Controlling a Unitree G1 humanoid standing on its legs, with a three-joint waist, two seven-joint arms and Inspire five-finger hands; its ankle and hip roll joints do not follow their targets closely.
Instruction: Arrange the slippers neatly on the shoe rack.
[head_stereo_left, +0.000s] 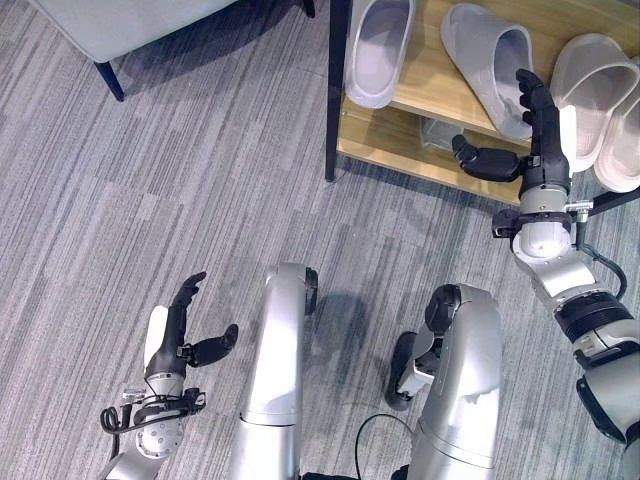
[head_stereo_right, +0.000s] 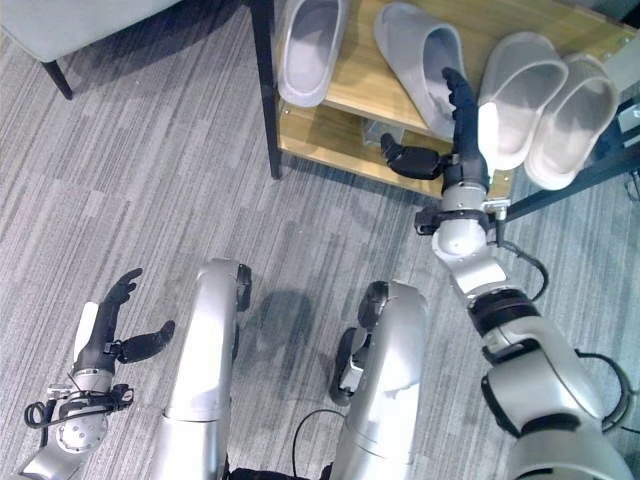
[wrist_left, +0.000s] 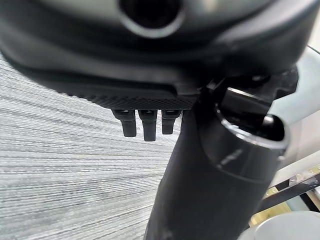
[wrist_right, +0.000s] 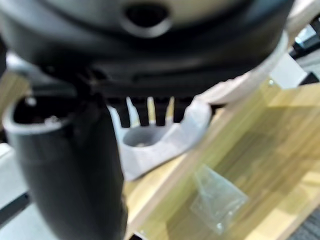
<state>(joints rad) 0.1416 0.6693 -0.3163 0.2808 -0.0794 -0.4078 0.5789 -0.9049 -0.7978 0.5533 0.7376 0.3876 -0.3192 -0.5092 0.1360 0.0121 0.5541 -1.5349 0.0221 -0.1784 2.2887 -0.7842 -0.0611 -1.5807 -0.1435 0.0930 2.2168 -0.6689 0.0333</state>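
A wooden two-tier shoe rack with a dark metal frame (head_stereo_left: 440, 160) fills the upper right of the frame, with four pale grey foam slippers on its top shelf: one (head_stereo_left: 381, 48) at the left end, a second (head_stereo_left: 489, 62) right of it, then two (head_stereo_left: 594, 82) (head_stereo_left: 625, 140) side by side, touching, at the right edge. A crumpled clear plastic wrapper (wrist_right: 216, 199) lies on the lower shelf. A grey upholstered seat with dark legs (head_stereo_left: 120, 25) sits at upper left on the grey striped carpet (head_stereo_left: 150, 200)

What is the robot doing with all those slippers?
It is tidying slippers on a wooden shoe rack. Four pale slippers lie on the top shelf. The right hand is open and reaching up beside the grey slipper in the middle, which lies crooked; I can't tell if it touches it. Two pale slippers sit side by side next to it, and another grey slipper lies further left. The left hand hangs open above the carpet.
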